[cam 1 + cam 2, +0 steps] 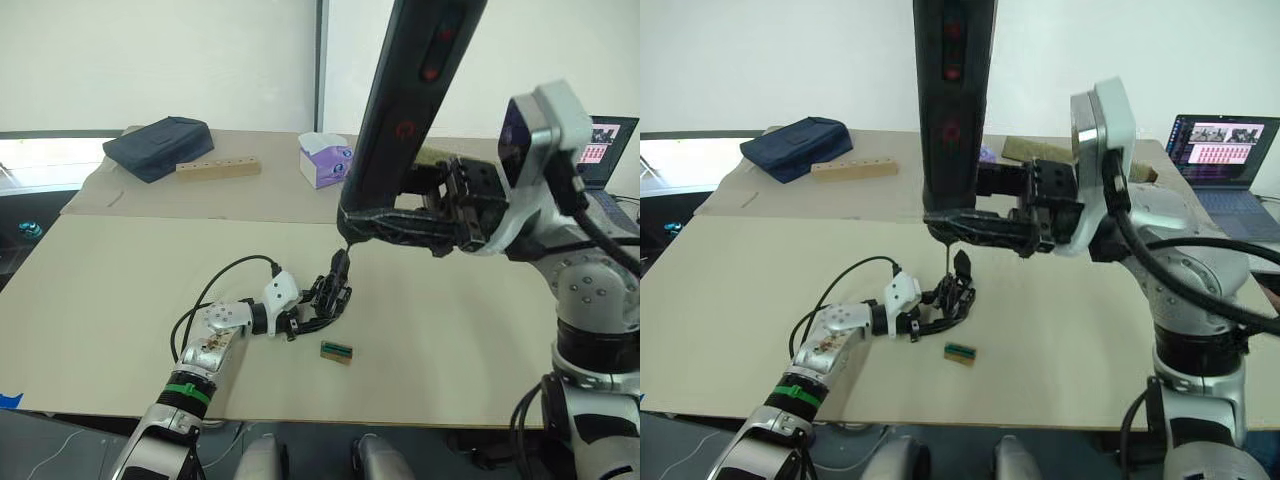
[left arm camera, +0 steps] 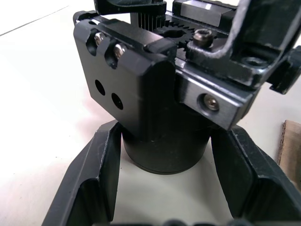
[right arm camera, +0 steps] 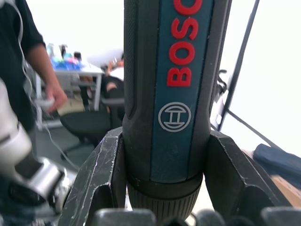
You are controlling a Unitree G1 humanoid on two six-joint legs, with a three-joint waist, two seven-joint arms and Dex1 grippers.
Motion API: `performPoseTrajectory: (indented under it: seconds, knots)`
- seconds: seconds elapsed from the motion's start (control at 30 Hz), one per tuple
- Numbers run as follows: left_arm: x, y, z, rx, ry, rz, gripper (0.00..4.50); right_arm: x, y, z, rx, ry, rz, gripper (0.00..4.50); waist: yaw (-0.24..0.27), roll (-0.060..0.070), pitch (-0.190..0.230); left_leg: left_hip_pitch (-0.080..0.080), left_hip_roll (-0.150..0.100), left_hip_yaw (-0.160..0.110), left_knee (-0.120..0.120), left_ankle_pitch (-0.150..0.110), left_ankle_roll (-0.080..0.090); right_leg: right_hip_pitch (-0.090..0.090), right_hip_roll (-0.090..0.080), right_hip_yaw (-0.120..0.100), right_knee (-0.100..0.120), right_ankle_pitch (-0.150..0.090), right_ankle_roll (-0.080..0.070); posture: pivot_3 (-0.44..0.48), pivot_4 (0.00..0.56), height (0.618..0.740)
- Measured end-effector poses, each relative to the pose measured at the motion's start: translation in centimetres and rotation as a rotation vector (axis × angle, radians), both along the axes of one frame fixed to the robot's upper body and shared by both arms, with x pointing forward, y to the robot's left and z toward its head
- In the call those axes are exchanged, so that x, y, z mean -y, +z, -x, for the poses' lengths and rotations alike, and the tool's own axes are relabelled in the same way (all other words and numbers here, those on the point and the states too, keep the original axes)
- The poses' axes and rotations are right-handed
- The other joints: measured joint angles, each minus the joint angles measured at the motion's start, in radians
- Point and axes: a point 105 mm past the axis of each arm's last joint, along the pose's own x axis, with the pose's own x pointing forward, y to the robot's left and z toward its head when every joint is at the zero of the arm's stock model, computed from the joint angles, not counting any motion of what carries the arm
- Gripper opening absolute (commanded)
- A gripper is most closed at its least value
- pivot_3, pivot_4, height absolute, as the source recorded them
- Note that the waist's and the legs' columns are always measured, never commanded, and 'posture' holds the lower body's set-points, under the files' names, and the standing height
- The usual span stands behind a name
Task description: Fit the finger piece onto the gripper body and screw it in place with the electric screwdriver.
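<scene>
Gripper body (image 1: 952, 296) clamped in left gripper (image 1: 940, 305); right gripper (image 1: 985, 228) grips electric screwdriver (image 1: 952, 110) above.

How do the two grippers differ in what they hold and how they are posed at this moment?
The left gripper lies low on the table, its fingers clamped around the round base of the gripper body. The right gripper is raised above it, gripping the electric screwdriver upright, bit pointing down at the gripper body. Both are shut on a black object.
</scene>
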Motion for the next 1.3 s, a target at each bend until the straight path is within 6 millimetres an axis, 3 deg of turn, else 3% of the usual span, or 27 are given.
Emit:
performPoseTrajectory:
  seconds: [0.2, 0.47, 1.3]
  knots:
    - [0.0, 0.0, 0.0, -0.001, -0.002, -0.001, 2.29, -2.1, -1.5, -1.1, -0.045, -0.006, 0.027, 1.9, -0.001, 0.0, 0.0, 0.0, 0.0, 0.0, 0.0, 0.0, 0.0, 0.0, 0.0, 0.0, 0.0, 0.0, 0.0, 0.0, 0.15, 0.74]
    - [0.1, 0.0, 0.0, -0.004, -0.005, -0.003, 2.29, -3.2, -2.9, -2.8, -0.059, -0.068, 0.057, 1.9, -0.001, 0.0, 0.0, 0.0, 0.0, 0.0, 0.0, 0.0, 0.0, 0.0, 0.0, 0.0, 0.0, 0.0, 0.0, 0.0, 0.15, 0.74]
    - [-0.1, -0.1, 0.1, -0.011, 0.0, -0.005, 2.29, -4.2, -6.4, -3.7, -0.093, -0.101, 0.148, 1.9, -0.006, 0.0, 0.0, -0.001, 0.0, 0.0, 0.0, 0.0, 0.0, -0.001, 0.0, 0.0, 0.0, 0.0, 0.0, 0.0, 0.15, 0.74]
